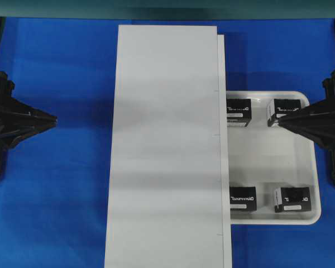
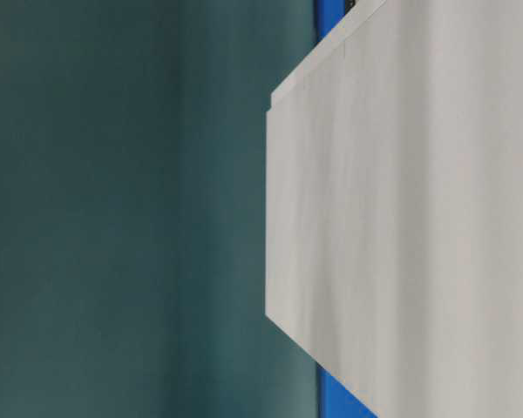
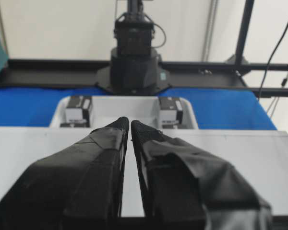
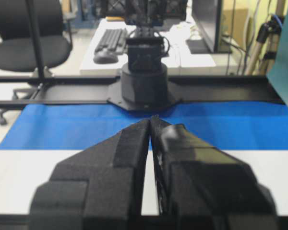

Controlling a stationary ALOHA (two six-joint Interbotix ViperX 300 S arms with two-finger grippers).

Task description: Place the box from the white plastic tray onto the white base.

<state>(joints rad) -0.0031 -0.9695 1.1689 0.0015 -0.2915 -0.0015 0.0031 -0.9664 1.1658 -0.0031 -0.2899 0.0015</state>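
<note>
Small black rectangular boxes (image 1: 239, 111), four, sit in our shallow white plastic tray (image 1: 271, 219); both hands, left hand (image 1: 54, 118) and right hand (image 1: 278, 121), seem closed, empty.

Blue table cover (image 1: 56, 184); office chair (image 4: 26, 36), keyboard (image 4: 110, 40) and mouse (image 4: 104, 57) behind.

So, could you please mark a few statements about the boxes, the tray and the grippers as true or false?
1. Four black boxes sit in the white plastic tray. True.
2. A box already lies on the white base. False: its surface is bare.
3. The left gripper holds a box. False: its jaws are shut on nothing.
4. The right gripper is above the tray, its tip by the far right box. True.
5. The tray lies left of the base in the overhead view. False: it lies right.
</note>
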